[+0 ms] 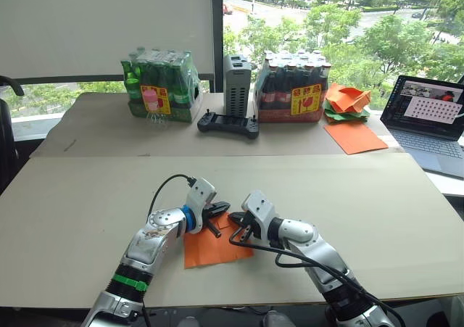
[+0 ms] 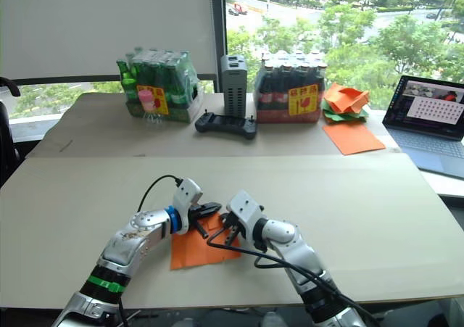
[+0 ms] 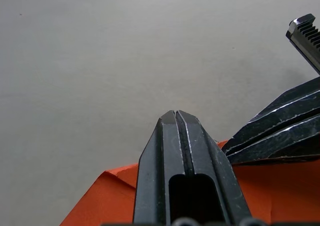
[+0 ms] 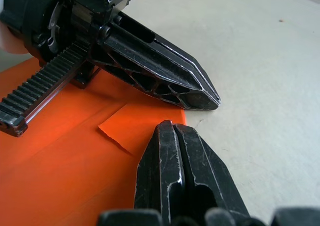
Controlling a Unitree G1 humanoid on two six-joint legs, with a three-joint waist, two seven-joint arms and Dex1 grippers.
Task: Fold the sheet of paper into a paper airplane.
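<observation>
Sheet of paper (image 1: 212, 249): flat on desk (image 1: 348, 196). Left claw (image 3: 176, 117), right claw (image 4: 172, 128): both clenched, seemingly pressing its far edge. Press evenly; keep the crease straight.

The near table (image 1: 377, 218) lies bare all round the sheet of paper (image 1: 210, 247) — open passage to left, right and beyond. Both grippers — left gripper (image 1: 221, 211), right gripper (image 1: 235, 218) — crowd the sheet's far edge, tips nearly touching.
</observation>
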